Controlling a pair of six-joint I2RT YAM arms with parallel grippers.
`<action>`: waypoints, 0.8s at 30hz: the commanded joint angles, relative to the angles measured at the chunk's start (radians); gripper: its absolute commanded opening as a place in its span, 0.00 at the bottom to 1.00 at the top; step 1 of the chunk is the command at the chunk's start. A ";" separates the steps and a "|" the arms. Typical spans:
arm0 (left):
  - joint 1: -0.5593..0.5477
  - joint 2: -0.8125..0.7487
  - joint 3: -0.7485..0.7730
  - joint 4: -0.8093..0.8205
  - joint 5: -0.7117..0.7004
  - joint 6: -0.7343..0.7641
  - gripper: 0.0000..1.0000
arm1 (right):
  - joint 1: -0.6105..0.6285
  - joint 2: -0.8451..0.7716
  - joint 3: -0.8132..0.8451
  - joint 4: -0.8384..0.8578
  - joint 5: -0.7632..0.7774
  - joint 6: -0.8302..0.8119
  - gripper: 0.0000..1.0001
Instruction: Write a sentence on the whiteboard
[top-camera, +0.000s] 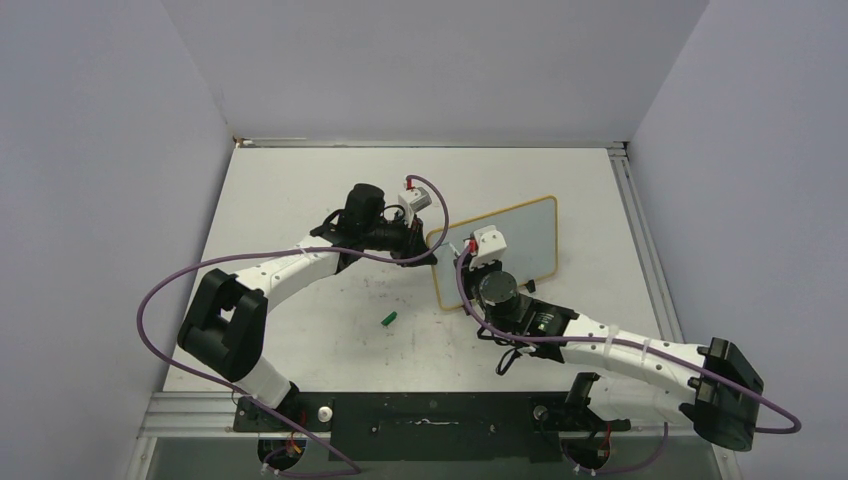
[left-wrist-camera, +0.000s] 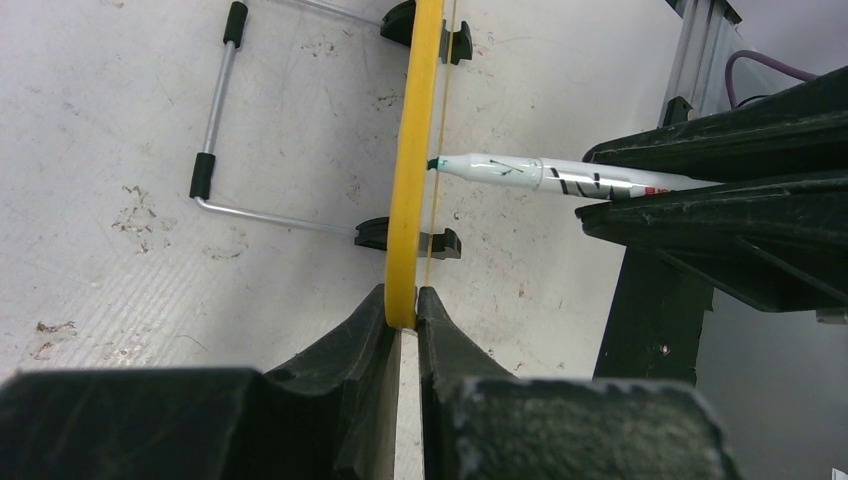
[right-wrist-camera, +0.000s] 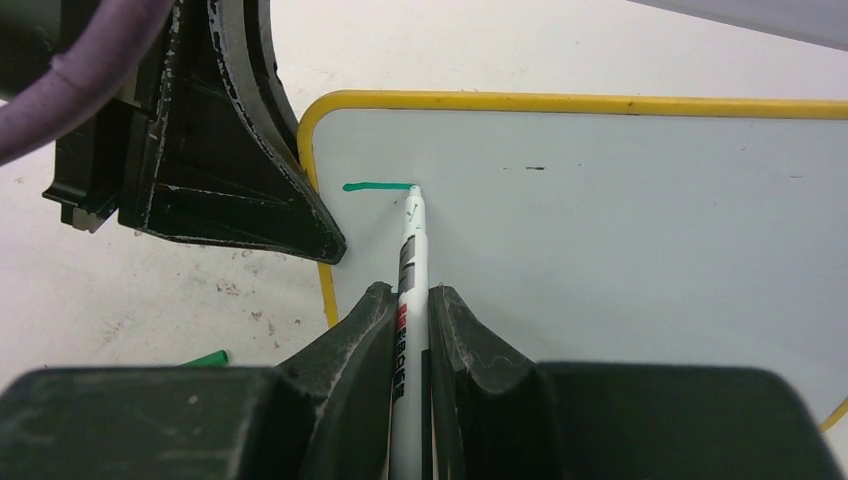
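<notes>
The whiteboard stands tilted on the table, its yellow rim edge-on in the left wrist view. My left gripper is shut on that rim at the board's left edge. My right gripper is shut on a white marker, in front of the board. The marker's green tip touches the board face near its upper left corner. Of the sentence, only one short horizontal green stroke shows, ending at the tip. The marker meets the board from the right.
A green marker cap lies on the table left of the board, also low in the right wrist view. Behind the board is its wire stand with black feet. Grey walls enclose the table; a metal rail runs along its right side.
</notes>
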 joint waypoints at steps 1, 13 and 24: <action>-0.012 -0.011 -0.005 -0.002 0.030 0.014 0.00 | 0.004 -0.035 0.022 0.023 0.008 -0.021 0.05; -0.012 -0.019 -0.006 -0.002 0.029 0.012 0.00 | 0.043 -0.037 0.011 0.069 -0.030 -0.057 0.05; -0.012 -0.020 -0.007 0.000 0.030 0.014 0.00 | 0.042 0.000 0.020 0.069 0.005 -0.045 0.05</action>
